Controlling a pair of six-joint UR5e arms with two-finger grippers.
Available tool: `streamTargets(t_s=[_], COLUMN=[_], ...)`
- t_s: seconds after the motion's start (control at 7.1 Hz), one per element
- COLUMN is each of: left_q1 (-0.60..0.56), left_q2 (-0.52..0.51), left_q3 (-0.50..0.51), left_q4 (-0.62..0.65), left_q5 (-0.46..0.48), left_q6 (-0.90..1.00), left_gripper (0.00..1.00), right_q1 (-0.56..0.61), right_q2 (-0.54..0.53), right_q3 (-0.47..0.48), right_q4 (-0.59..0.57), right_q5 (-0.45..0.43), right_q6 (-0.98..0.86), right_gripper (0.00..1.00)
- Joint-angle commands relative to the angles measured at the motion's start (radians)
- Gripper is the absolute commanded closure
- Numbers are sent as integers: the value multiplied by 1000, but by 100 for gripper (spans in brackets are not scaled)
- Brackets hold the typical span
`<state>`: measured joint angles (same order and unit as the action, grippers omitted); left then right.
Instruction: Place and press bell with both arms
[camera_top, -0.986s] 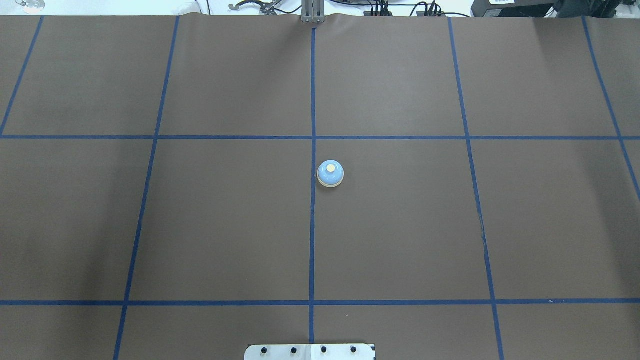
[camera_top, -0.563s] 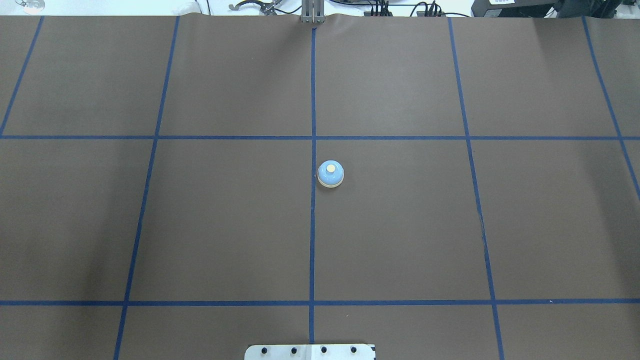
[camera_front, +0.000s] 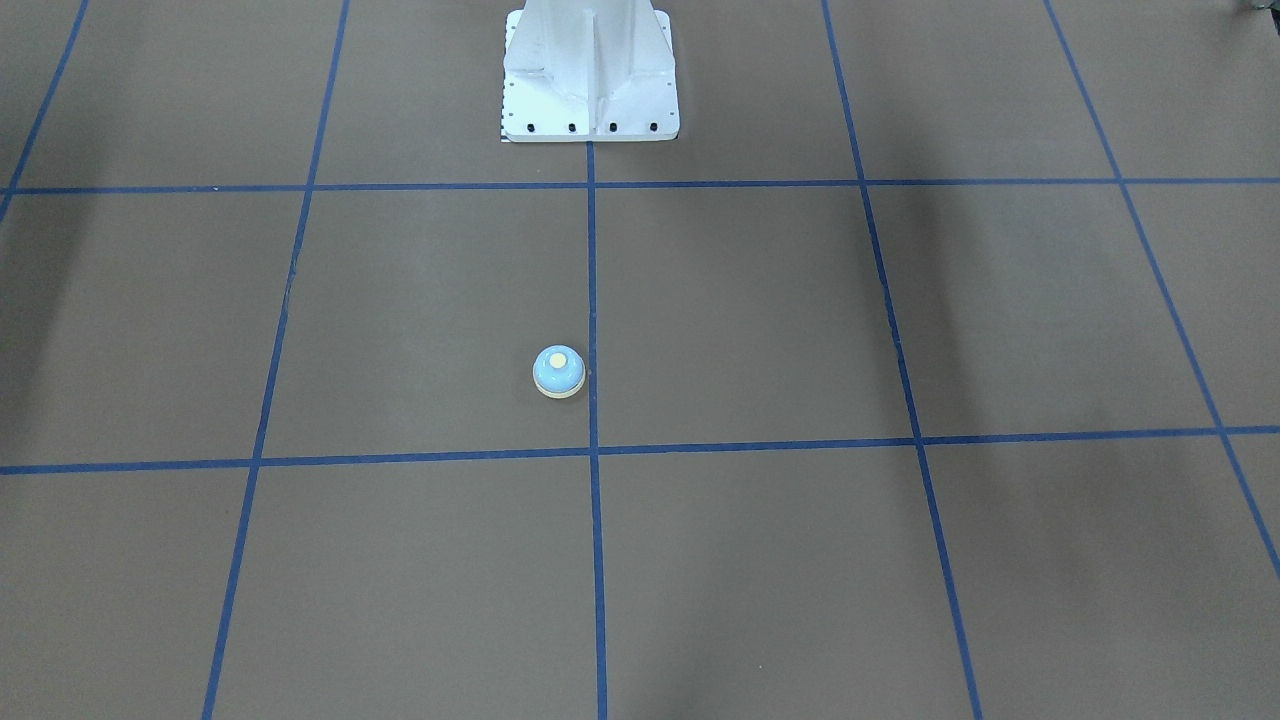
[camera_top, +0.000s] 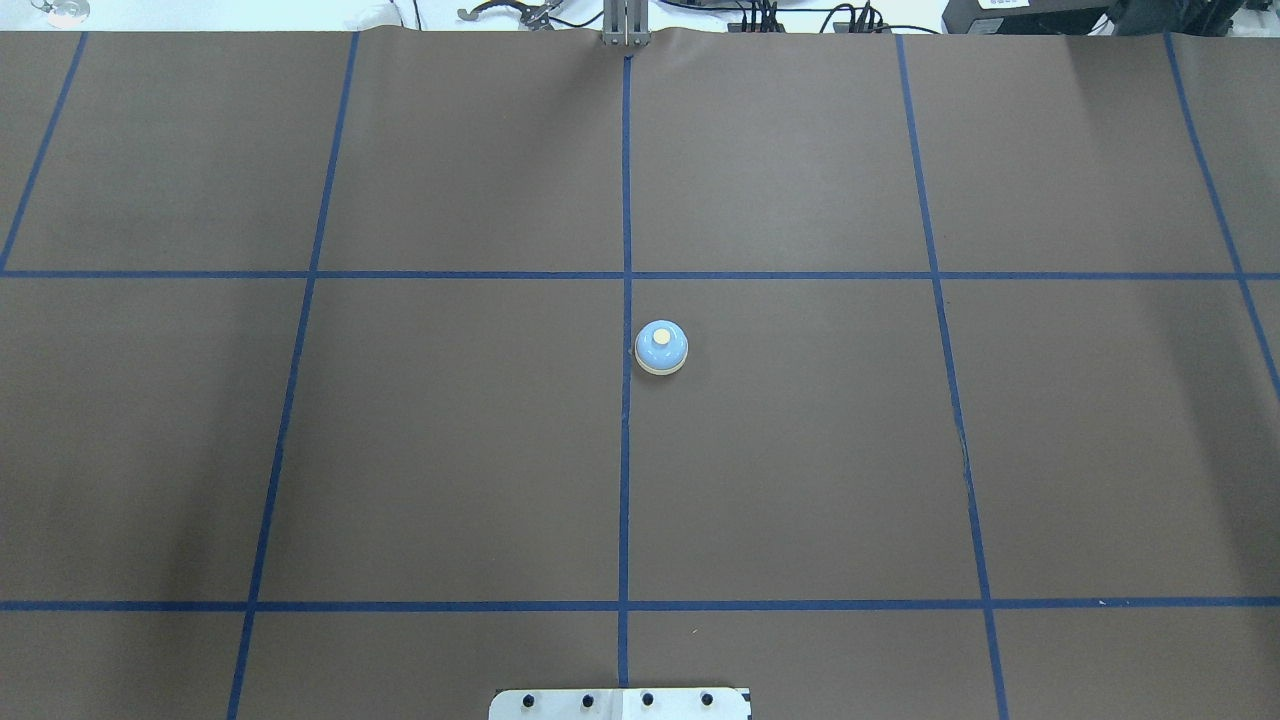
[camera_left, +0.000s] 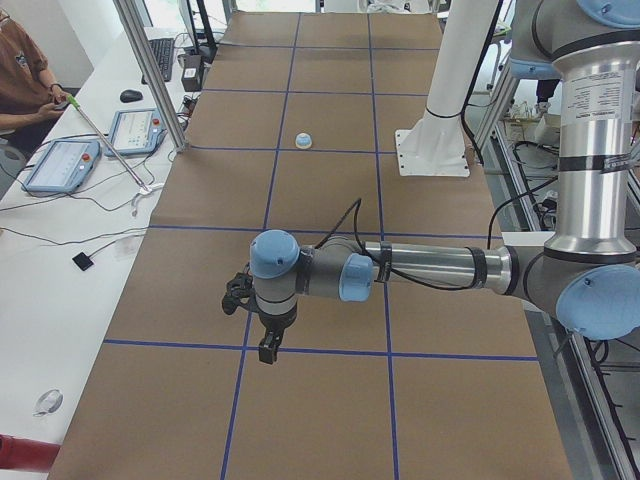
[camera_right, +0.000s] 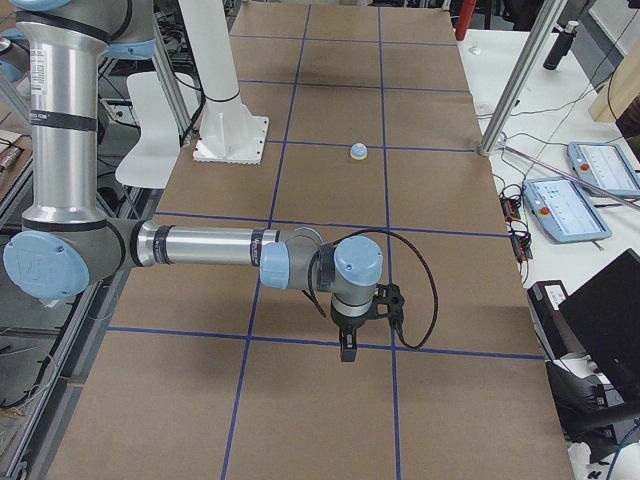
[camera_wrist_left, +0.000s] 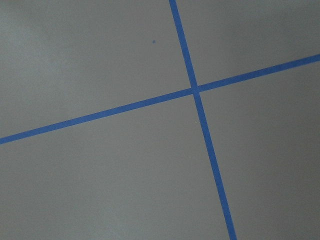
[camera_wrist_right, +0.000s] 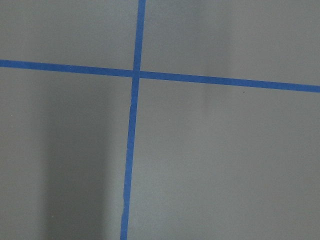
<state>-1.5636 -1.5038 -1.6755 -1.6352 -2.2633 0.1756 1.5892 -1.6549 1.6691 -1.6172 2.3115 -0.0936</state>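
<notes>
The light-blue bell (camera_top: 661, 347) with a cream button stands upright on the brown table, just right of the centre tape line. It also shows in the front-facing view (camera_front: 559, 372), small and far in the left view (camera_left: 304, 140) and in the right view (camera_right: 359, 151). My left gripper (camera_left: 268, 350) shows only in the left view, hanging over the table far from the bell. My right gripper (camera_right: 347, 350) shows only in the right view, also far from the bell. I cannot tell whether either is open or shut. Both wrist views show only table and blue tape.
The white bolted pedestal (camera_front: 590, 70) stands at the robot's edge of the table (camera_top: 450, 450), which carries a blue tape grid. Control tablets (camera_left: 60, 165) and cables lie on a side bench, where a seated person (camera_left: 20, 70) is. A metal post (camera_top: 625, 25) stands at the far edge.
</notes>
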Motion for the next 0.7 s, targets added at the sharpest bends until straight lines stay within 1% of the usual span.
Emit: streamTargets(t_s=[0.0, 0.14, 0.28, 0.42, 0.56], left_q1=[-3, -10, -12, -10, -10], left_q2=[5, 7, 8, 25, 25], left_q3=[-3, -21, -24, -23, -20], left_q4=[0, 3, 5, 3, 3], left_q5=[-2, -10, -34, -39, -39], left_q6=[4, 5, 4, 4, 4], left_gripper=[0, 0, 0, 0, 0], right_q1=[0, 0, 0, 0, 0], right_q2=[-3, -3, -3, -3, -3], right_q3=[-3, -5, -2, -3, -5], right_q4=[0, 0, 0, 0, 0], right_q5=[49, 49, 49, 49, 72], right_q6=[0, 0, 0, 2, 2], right_gripper=[0, 0, 0, 0, 0])
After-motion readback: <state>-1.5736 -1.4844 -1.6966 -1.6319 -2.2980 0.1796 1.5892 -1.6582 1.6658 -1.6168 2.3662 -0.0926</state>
